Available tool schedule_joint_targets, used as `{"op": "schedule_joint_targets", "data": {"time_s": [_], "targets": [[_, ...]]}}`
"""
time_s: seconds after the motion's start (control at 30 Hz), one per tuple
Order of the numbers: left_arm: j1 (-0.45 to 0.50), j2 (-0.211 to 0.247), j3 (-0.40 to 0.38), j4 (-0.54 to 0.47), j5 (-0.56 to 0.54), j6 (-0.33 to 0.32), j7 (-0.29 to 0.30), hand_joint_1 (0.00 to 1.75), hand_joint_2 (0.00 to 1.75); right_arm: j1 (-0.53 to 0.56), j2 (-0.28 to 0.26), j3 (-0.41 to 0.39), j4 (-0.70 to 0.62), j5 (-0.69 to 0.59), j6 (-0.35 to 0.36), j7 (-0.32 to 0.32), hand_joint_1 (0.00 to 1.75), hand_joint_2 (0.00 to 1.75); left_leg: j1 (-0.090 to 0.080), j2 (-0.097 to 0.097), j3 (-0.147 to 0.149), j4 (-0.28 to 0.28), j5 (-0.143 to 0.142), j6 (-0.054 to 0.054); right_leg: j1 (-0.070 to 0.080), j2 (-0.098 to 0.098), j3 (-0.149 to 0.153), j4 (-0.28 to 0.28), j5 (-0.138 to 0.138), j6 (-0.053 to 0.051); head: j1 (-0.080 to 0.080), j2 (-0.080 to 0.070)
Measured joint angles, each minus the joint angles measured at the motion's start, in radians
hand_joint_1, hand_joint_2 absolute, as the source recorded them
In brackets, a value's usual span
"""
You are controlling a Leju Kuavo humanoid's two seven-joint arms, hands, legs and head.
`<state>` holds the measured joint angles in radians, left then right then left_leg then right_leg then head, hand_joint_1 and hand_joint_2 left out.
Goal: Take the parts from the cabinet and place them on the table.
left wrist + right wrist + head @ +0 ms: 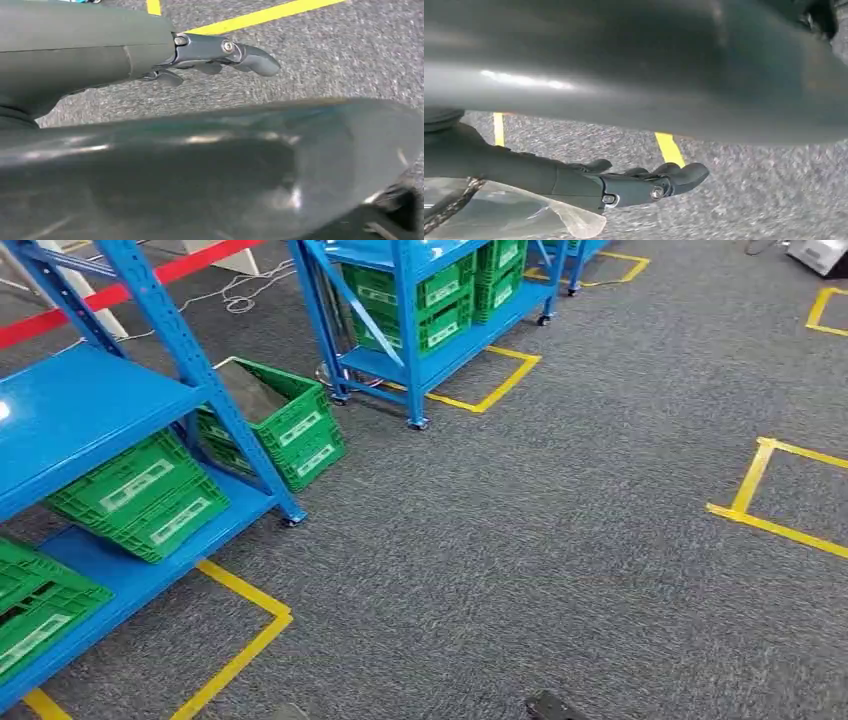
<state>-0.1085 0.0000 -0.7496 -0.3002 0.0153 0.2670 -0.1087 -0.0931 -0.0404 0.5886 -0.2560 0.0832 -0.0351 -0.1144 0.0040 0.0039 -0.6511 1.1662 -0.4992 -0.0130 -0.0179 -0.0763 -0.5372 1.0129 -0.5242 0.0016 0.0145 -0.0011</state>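
A blue shelf rack [95, 405] stands at the left of the head view with green crates [140, 495] on its lower shelf. What the crates hold is not visible. My left hand [215, 55] hangs over the grey carpet, thumb stretched out and fingers loosely apart, holding nothing. My right hand [639, 182] also hangs above the carpet with nothing between thumb and fingers. A clear plastic sheet [524, 215] lies behind its wrist; the fingers are not closed on it.
A second blue rack [420, 330] with green crates stands farther back. Another green crate [285, 425] leans on the floor between the racks. Yellow tape squares [770, 490] mark the grey carpet, which stretches open to the right.
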Motion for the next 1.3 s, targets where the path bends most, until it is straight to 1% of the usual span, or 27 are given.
{"op": "schedule_joint_targets", "data": {"time_s": [0.03,0.07,0.2,0.23,0.27,0.3,0.37,0.4,0.43,0.47,0.5,0.53,0.57,0.6,0.7,0.73,0.77,0.8,0.83,0.9,0.93,0.97,1.03,1.07,1.1,1.23,1.3], "targets": [[-0.001,0.001,-0.001,0.000,-0.002,0.004,0.000,0.00,0.00,-0.001,0.000,0.000,0.000,0.000,0.000,0.000,0.00,0.00,-0.004,0.033,0.048,-0.093,0.039,0.008,0.001,-0.011,0.006,0.000,-0.004,0.002,-0.001,0.000],[-0.004,0.001,-0.002,0.000,-0.003,0.010,-0.003,0.00,0.00,-0.001,0.000,0.000,0.000,0.000,0.000,-0.001,0.00,0.00,-0.020,0.096,0.067,-0.131,0.022,0.015,0.007,-0.021,0.009,0.001,-0.009,0.010,0.000,0.000],[-0.005,0.005,-0.003,0.000,-0.005,0.010,-0.014,0.00,0.00,-0.009,0.001,0.000,0.000,-0.002,-0.006,-0.011,0.00,0.00,-0.022,0.047,0.064,-0.144,0.025,0.032,0.009,-0.069,0.026,-0.007,-0.018,0.030,0.000,0.000],[-0.005,0.005,-0.004,0.000,-0.007,0.004,-0.014,0.00,0.00,-0.010,0.001,0.000,-0.001,-0.005,-0.008,-0.016,0.00,0.00,-0.012,0.034,0.076,-0.156,0.032,0.040,0.003,-0.044,0.021,-0.003,-0.029,0.039,0.001,0.000],[-0.012,0.006,-0.005,0.000,-0.010,0.000,-0.013,0.00,0.00,-0.012,0.001,0.000,-0.001,-0.010,-0.009,-0.019,0.00,0.00,-0.009,0.026,0.077,-0.158,0.034,0.044,0.004,0.014,0.011,0.025,-0.047,0.041,0.008,0.000],[-0.023,0.012,-0.007,0.000,-0.015,-0.004,-0.003,0.00,0.00,-0.012,0.001,0.000,-0.001,-0.015,-0.009,-0.021,0.00,0.00,-0.007,0.010,0.075,-0.158,0.035,0.049,0.003,0.052,-0.024,0.098,-0.085,0.042,0.011,0.000],[-0.039,0.015,-0.009,0.000,-0.019,-0.016,0.003,0.00,0.00,-0.010,0.001,0.000,-0.001,-0.021,-0.005,-0.021,0.00,0.00,-0.008,-0.020,0.073,-0.157,0.034,0.052,0.002,0.072,-0.109,0.260,-0.149,0.044,0.014,0.000],[-0.042,0.021,-0.009,0.000,-0.020,-0.027,0.002,0.00,0.00,-0.008,0.001,0.000,-0.001,-0.021,0.002,-0.020,0.00,0.00,-0.008,-0.037,0.074,-0.156,0.034,0.051,0.003,0.073,-0.141,0.310,-0.154,0.044,0.014,0.000],[-0.042,0.027,-0.009,0.000,-0.019,-0.036,0.001,0.00,0.00,-0.006,0.001,0.000,-0.001,-0.021,0.001,-0.021,0.00,0.00,-0.008,-0.050,0.076,-0.156,0.033,0.051,0.003,0.074,-0.147,0.303,-0.132,0.043,0.014,0.000],[-0.042,0.031,-0.009,0.000,-0.019,-0.041,0.000,0.00,0.00,-0.006,0.001,0.000,-0.001,-0.021,-0.001,-0.030,0.00,0.00,-0.008,-0.065,0.078,-0.156,0.032,0.049,0.002,0.075,-0.134,0.257,-0.090,0.041,0.014,0.000],[-0.042,0.034,-0.009,0.000,-0.018,-0.045,0.000,0.00,0.00,-0.007,0.001,0.000,-0.002,-0.022,-0.006,-0.038,0.00,0.00,-0.006,-0.079,0.081,-0.154,0.030,0.046,0.002,0.081,-0.098,0.166,-0.031,0.040,0.014,0.000],[-0.043,0.037,-0.009,0.000,-0.017,-0.045,0.000,0.00,0.00,-0.008,0.001,0.000,-0.002,-0.022,-0.011,-0.043,0.00,0.00,-0.004,-0.091,0.082,-0.151,0.027,0.041,-0.002,0.106,-0.060,0.077,0.018,0.040,0.014,0.000],[-0.044,0.040,-0.008,-0.001,-0.015,-0.045,0.000,0.00,0.00,-0.008,0.001,0.000,-0.002,-0.021,-0.012,-0.046,0.00,0.00,-0.003,-0.097,0.080,-0.149,0.024,0.036,-0.007,0.153,-0.042,0.031,0.022,0.041,0.014,0.000],[-0.047,0.042,-0.008,-0.001,-0.016,-0.044,0.000,0.00,0.00,-0.005,0.001,0.000,-0.002,-0.021,-0.015,-0.047,0.00,0.00,-0.009,-0.110,0.073,-0.138,0.021,0.030,-0.011,0.168,-0.027,0.005,0.009,0.039,0.012,0.000],[-0.040,0.050,-0.008,-0.001,-0.017,-0.041,-0.001,0.00,0.00,-0.005,0.001,0.002,-0.003,-0.020,-0.015,-0.049,0.00,0.00,-0.001,-0.143,0.065,-0.147,0.030,0.011,-0.003,0.137,-0.021,0.011,0.009,0.022,0.013,0.000],[-0.038,0.053,-0.009,-0.001,-0.018,-0.041,-0.001,0.00,0.00,-0.005,0.004,0.002,-0.005,-0.020,-0.015,-0.049,0.00,0.00,-0.001,-0.146,0.063,-0.134,0.024,0.007,-0.013,0.122,-0.016,0.004,0.013,0.013,0.011,0.000],[-0.036,0.050,-0.009,-0.002,-0.018,-0.038,-0.001,0.00,0.00,-0.007,0.001,0.003,-0.006,-0.020,-0.015,-0.049,0.00,0.00,-0.008,-0.085,0.050,-0.104,0.007,0.002,-0.010,0.113,-0.012,0.002,0.010,0.006,0.008,0.000],[-0.039,0.049,-0.009,-0.002,-0.018,-0.032,0.001,0.00,0.00,-0.006,0.001,0.003,-0.006,-0.021,-0.015,-0.048,0.00,0.00,-0.006,-0.049,0.024,-0.051,-0.024,-0.002,-0.007,0.099,-0.009,0.002,0.008,-0.001,-0.002,0.000],[-0.044,0.047,-0.009,-0.002,-0.018,-0.026,0.001,0.00,0.00,-0.004,0.001,0.003,-0.006,-0.021,-0.014,-0.048,0.00,0.00,-0.004,-0.027,-0.016,0.033,-0.066,-0.006,-0.003,0.082,-0.007,0.002,0.005,-0.005,0.000,0.000],[-0.047,0.043,-0.009,-0.002,-0.018,-0.023,0.004,0.00,0.00,-0.001,0.001,0.004,-0.006,-0.021,-0.014,-0.048,0.00,0.00,-0.001,-0.014,-0.080,0.161,-0.111,-0.009,0.000,0.052,-0.004,0.003,-0.001,-0.008,0.000,0.000],[-0.044,0.040,-0.009,-0.002,-0.018,-0.023,0.005,0.00,0.00,-0.001,0.001,0.005,-0.006,-0.021,-0.014,-0.048,0.00,0.00,-0.001,-0.013,-0.085,0.167,-0.099,-0.009,0.001,0.040,0.000,0.003,-0.003,-0.008,-0.001,0.000],[-0.043,0.038,-0.010,-0.002,-0.018,-0.023,0.005,0.00,0.00,-0.002,0.001,0.005,-0.006,-0.021,-0.014,-0.048,0.00,0.00,-0.001,-0.011,-0.068,0.129,-0.064,-0.007,0.001,0.028,0.003,0.003,-0.007,-0.007,-0.001,0.000],[-0.044,0.037,-0.010,-0.002,-0.018,-0.023,0.005,0.00,0.00,-0.003,0.001,0.007,-0.006,-0.020,-0.014,-0.048,0.00,0.00,-0.003,0.007,0.014,-0.041,0.032,0.004,0.004,0.002,0.016,0.003,-0.015,-0.005,-0.001,0.000],[-0.046,0.036,-0.010,-0.002,-0.018,-0.023,0.003,0.00,0.00,-0.003,0.001,0.008,-0.006,-0.020,-0.014,-0.048,0.00,0.00,-0.011,0.053,0.047,-0.112,0.050,0.015,0.004,-0.007,0.020,0.002,-0.019,-0.002,-0.001,0.000],[-0.050,0.036,-0.010,-0.002,-0.018,-0.023,0.003,0.00,0.00,-0.003,0.001,0.009,-0.006,-0.021,-0.014,-0.049,0.00,0.00,-0.027,0.087,0.055,-0.126,0.035,0.022,0.013,-0.019,0.021,0.004,-0.025,0.006,-0.001,0.000],[-0.049,0.035,-0.010,-0.002,-0.018,-0.023,0.001,0.00,0.00,-0.009,0.001,0.010,-0.006,-0.020,-0.014,-0.048,0.00,0.00,-0.023,0.043,0.051,-0.139,0.034,0.036,0.016,-0.063,0.034,-0.005,-0.032,0.023,0.000,0.000],[-0.051,0.030,-0.010,-0.002,-0.018,-0.023,0.000,0.00,0.00,-0.011,-0.001,0.010,-0.006,-0.020,-0.014,-0.049,0.00,0.00,-0.010,0.021,0.060,-0.151,0.041,0.047,0.009,0.040,0.010,0.046,-0.069,0.033,0.006,0.000]]}}
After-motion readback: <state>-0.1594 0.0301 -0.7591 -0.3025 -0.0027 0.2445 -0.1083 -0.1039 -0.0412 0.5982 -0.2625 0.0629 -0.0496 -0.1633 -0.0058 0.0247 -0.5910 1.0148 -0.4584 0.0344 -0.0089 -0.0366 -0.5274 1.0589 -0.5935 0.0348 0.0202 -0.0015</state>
